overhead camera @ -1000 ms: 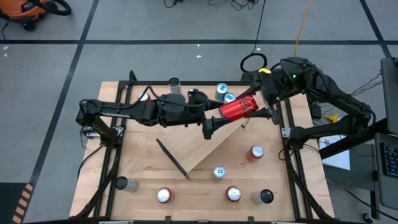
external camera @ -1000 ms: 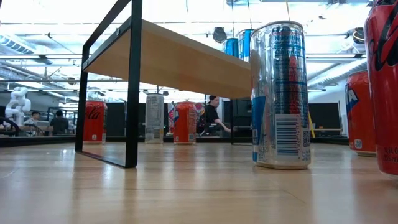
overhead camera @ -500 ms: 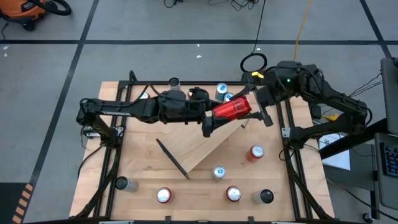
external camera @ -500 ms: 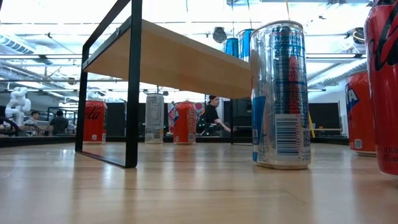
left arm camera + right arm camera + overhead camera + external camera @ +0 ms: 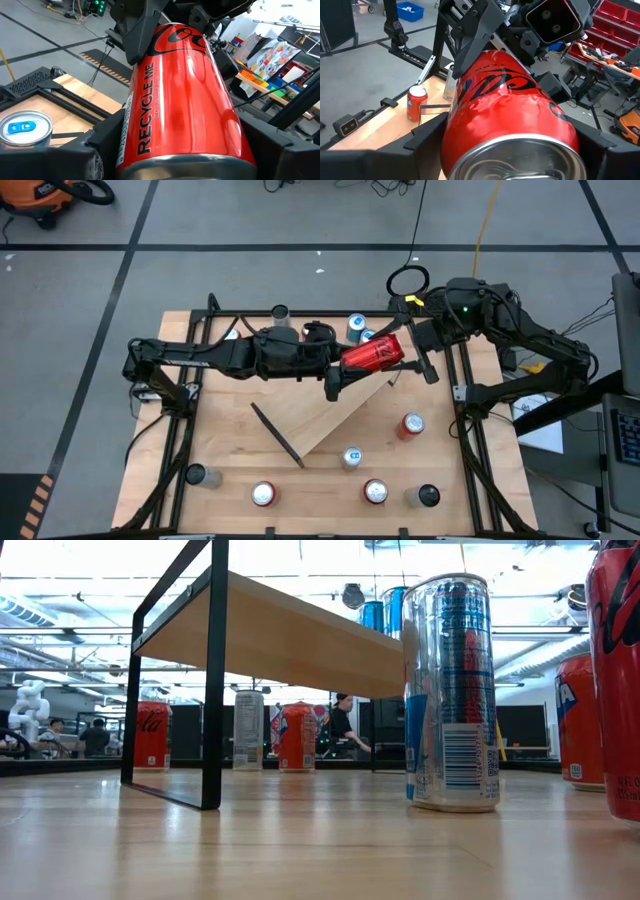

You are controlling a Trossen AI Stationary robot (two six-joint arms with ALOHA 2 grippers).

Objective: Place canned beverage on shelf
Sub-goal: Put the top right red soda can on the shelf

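A red can (image 5: 372,355) lies on its side in the air over the far end of the shelf (image 5: 335,415), a light-wood board on black brackets that also shows in the low view (image 5: 280,635). My left gripper (image 5: 350,367) reaches in from the table's left and is shut on one end of the can. My right gripper (image 5: 405,350) comes from the right and is shut on the other end. Two blue cans (image 5: 360,332) stand on their bases on the shelf's far end. My left gripper pinches the red can's side walls (image 5: 131,145) between its two fingers, at the end that faces the table's left. The fingers come level from the left and lie along the can. The can is lifted clear, about level. My right gripper pinches the side walls (image 5: 454,131) of the can's other end between its two fingers. It comes from the table's right, slanting a little down, with the fingers along the can. The can hangs clear of the shelf, bridging the two grippers.
Loose cans stand on the tabletop near its front: a red one (image 5: 412,424), a silver-blue one (image 5: 351,456), two red ones (image 5: 375,491) (image 5: 263,494) and two dark ones (image 5: 428,496) (image 5: 196,475). A silver can (image 5: 280,315) stands at the far edge. Black frame rails (image 5: 462,395) run along the table's sides.
My right gripper has rolled about its own axis and carried the red can a little toward the table's left, so its end has gone further in between my left gripper's fingers. The can has turned with it and stays clear of the shelf.
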